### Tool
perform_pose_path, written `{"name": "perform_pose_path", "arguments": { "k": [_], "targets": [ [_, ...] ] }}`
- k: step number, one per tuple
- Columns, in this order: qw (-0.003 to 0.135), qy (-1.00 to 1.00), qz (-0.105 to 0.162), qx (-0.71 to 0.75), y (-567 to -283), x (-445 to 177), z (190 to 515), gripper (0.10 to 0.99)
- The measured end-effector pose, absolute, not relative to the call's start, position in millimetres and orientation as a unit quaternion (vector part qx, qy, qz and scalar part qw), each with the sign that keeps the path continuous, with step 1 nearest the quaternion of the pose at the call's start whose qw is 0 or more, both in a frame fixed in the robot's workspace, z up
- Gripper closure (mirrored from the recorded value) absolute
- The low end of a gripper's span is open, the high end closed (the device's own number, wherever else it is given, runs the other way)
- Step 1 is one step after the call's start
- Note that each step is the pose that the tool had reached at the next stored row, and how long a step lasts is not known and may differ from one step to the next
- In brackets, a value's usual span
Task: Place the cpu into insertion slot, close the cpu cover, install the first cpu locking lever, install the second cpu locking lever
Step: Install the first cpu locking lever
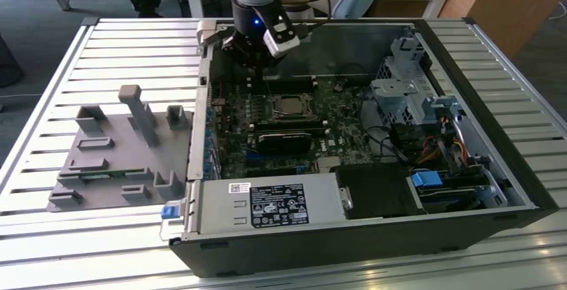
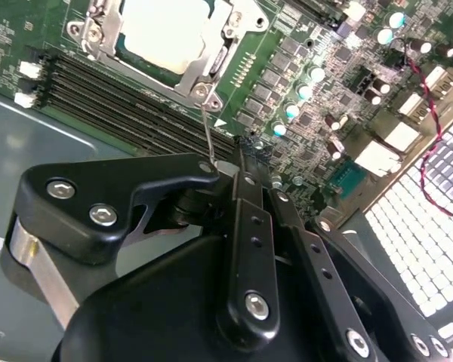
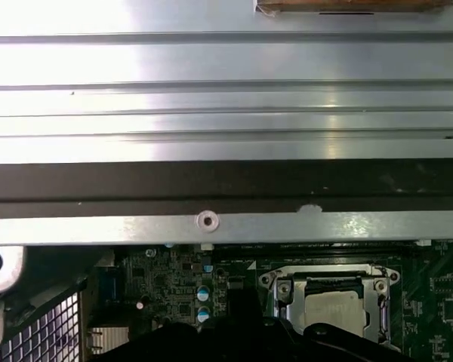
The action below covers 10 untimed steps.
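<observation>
Over the green circuit board (image 2: 287, 68) inside the open computer case (image 1: 496, 190), I have the gripper (image 2: 238, 162) pinched shut on the free end of a thin wire locking lever (image 2: 208, 128). The wire runs from my fingertips to a corner of the insertion slot (image 1: 288, 106). The cpu (image 2: 166, 30) lies in that slot, its pale top showing through the window of the cpu cover (image 2: 183, 78), which looks lowered flat around it. My worry is the grip: the wire is slim and springy and I hold only its tip, so I judge it could slide out between the pads and spring away. Swept off line, it may miss its catch or bend. The long black memory slots (image 2: 121, 105) and the small capacitors (image 2: 291, 111) lie just beside the lever, and a slip could drag the fingertips across them. I cannot tell which of the two levers this is
</observation>
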State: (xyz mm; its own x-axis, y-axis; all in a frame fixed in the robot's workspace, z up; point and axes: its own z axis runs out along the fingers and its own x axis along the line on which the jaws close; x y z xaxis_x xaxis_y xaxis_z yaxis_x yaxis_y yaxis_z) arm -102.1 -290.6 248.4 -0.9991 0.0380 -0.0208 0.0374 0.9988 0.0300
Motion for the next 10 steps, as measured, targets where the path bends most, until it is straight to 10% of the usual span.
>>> {"name": "perform_pose_path", "arguments": {
  "k": [10],
  "targets": [
    [0.011, 1.0, 0.015, 0.019, -291, -88, 248, 0.98]
  ]
}}
